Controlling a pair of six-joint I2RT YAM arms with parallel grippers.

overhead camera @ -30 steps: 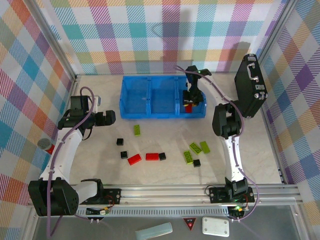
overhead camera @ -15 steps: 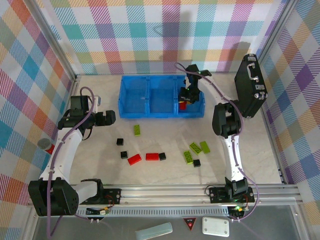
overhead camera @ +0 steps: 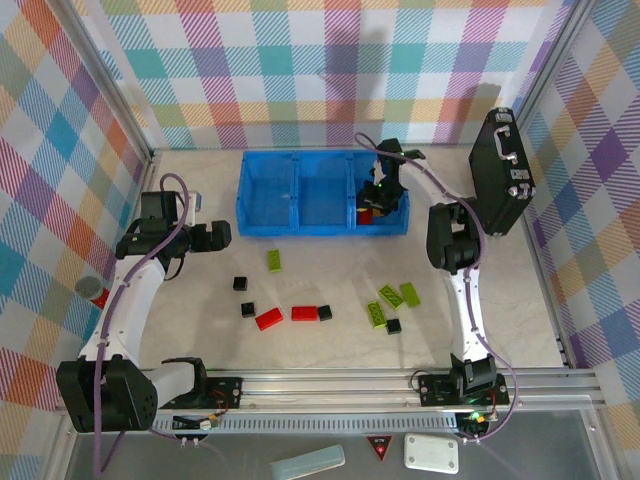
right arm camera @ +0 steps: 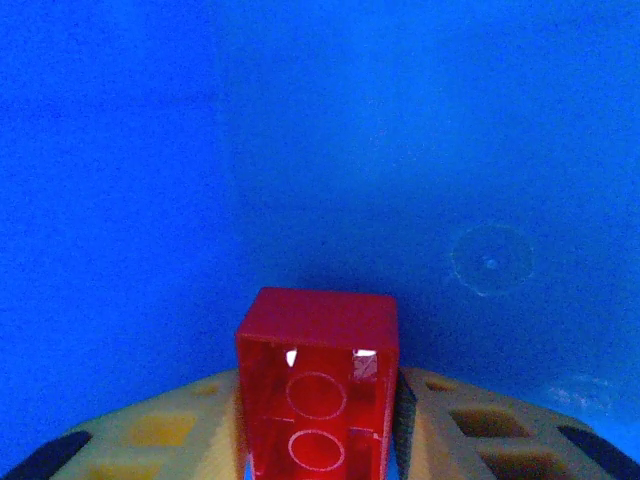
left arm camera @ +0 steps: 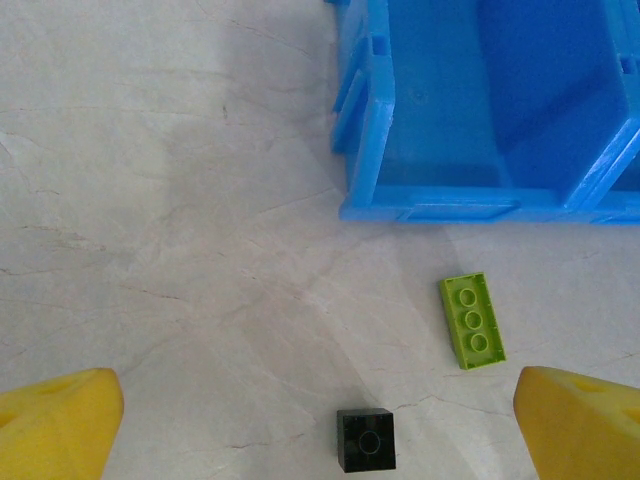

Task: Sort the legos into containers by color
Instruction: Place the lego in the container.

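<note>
red brick (right arm camera: 315, 395) now low in right end bin of blue tray (overhead camera: 300, 231), upper middle. right gripper (overhead camera: 373, 204) shifted a bit, jaws either side, can't tell if gripping. left gripper (left arm camera: 320, 420) jaws wide apart. drop looks near.

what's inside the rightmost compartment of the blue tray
One red brick between the fingers of the right gripper, over bare blue floor. The gripper covers part of that compartment from above, so anything beneath it is hidden.

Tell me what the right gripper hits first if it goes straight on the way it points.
Probably the blue floor of the tray's right compartment, just beyond the red brick between its fingers; depth is unclear.
</note>
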